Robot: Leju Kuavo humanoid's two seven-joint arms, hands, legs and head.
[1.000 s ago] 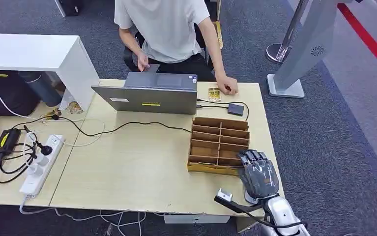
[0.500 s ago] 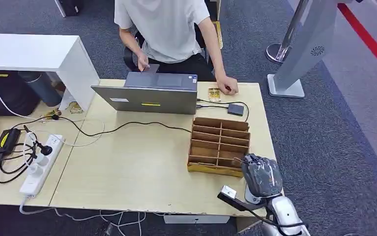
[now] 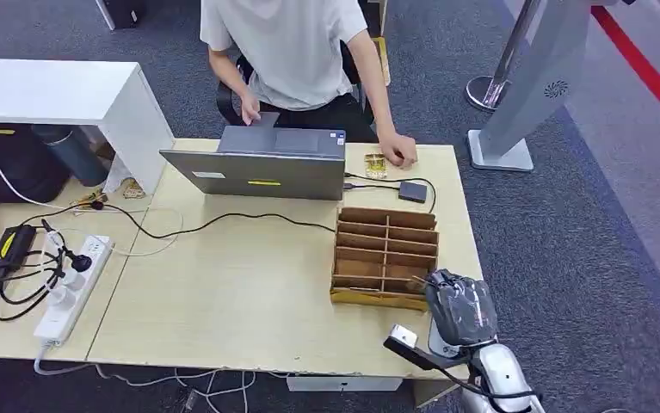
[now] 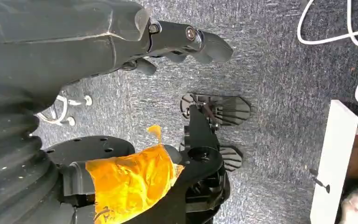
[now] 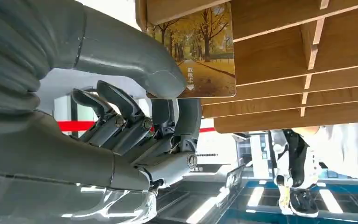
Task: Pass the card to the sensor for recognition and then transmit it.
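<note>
A card [image 5: 210,56] printed with yellow autumn trees sticks out of a slot of the wooden card rack [image 5: 307,70]. My right hand [image 5: 135,116] pinches its edge between the thumb and the fingers. In the head view that right hand [image 3: 459,308] sits curled at the near right corner of the rack [image 3: 385,249], hiding the card. The small black box [image 3: 411,191] lies behind the rack, wired to the laptop. My left hand [image 4: 181,37] hangs over the carpet with nothing in it, fingers loosely apart.
A person [image 3: 296,52] sits behind the grey laptop [image 3: 262,163], one hand resting beside another card [image 3: 375,164] at the table's far edge. A black cable crosses the table. A white power strip [image 3: 72,288] with plugs lies at the left. A silver stand [image 3: 524,95] rises at the right.
My right hand's fingers, stretched over the rack's corner a second ago, have curled in, and the hand has shifted slightly to the right. The person and the table things have stayed put.
</note>
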